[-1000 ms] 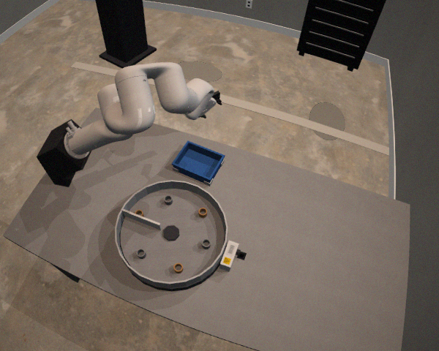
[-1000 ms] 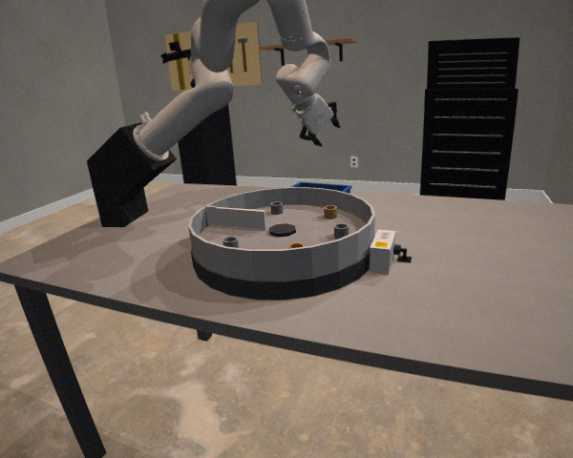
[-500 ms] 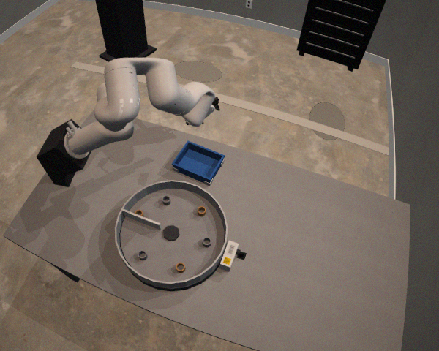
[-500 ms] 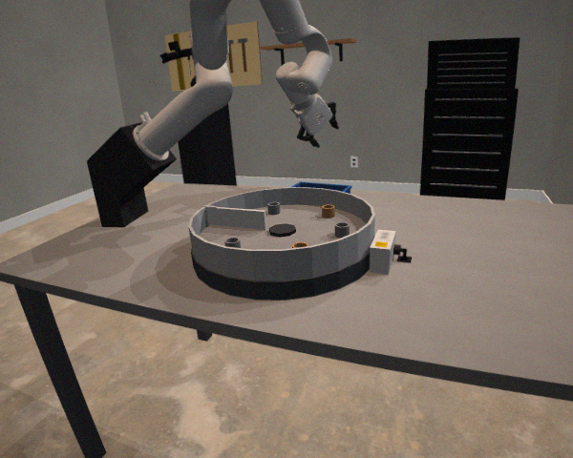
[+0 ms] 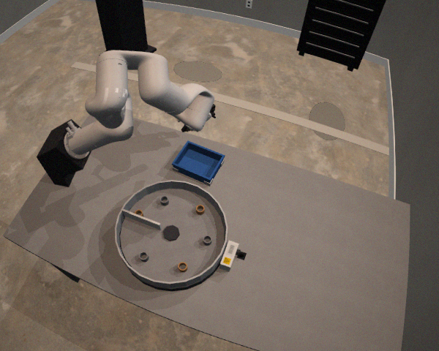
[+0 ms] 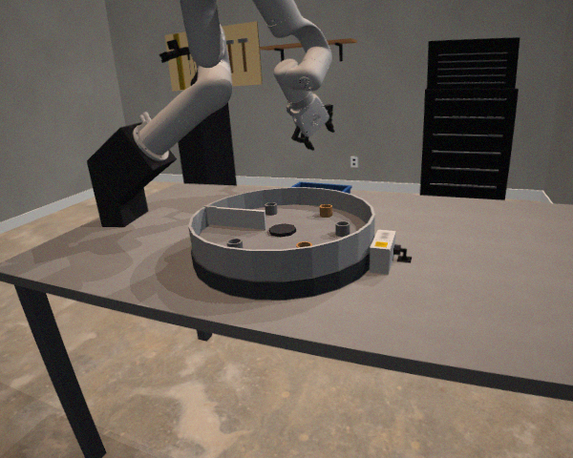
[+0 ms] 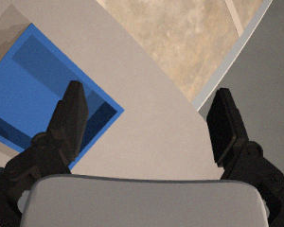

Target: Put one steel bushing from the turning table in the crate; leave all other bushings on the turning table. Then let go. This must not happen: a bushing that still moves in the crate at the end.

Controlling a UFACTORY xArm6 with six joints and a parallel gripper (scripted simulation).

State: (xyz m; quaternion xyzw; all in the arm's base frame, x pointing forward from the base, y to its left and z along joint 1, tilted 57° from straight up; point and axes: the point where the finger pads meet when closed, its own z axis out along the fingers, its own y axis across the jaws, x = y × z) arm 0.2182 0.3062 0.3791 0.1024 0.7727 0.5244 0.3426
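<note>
The round turning table [image 5: 171, 234] carries three grey steel bushings [image 5: 164, 200] [image 5: 207, 240] [image 5: 143, 257] and three orange ones [image 5: 200, 209] [image 5: 182, 266] [image 5: 138, 212]. The blue crate [image 5: 198, 161] stands empty just behind it; it also shows in the wrist view [image 7: 44, 97]. My gripper [image 6: 312, 129] hangs high above the table's far edge near the crate, open and empty. In the wrist view the fingers stand wide apart over the table edge, with the crate under the left finger.
A grey fixed bar [image 5: 140, 219] reaches from the turning table's wall towards its dark hub [image 5: 171, 232]. A white control box [image 5: 229, 255] sits at the rim's right side. My black base block [image 5: 58, 153] stands at the table's left corner.
</note>
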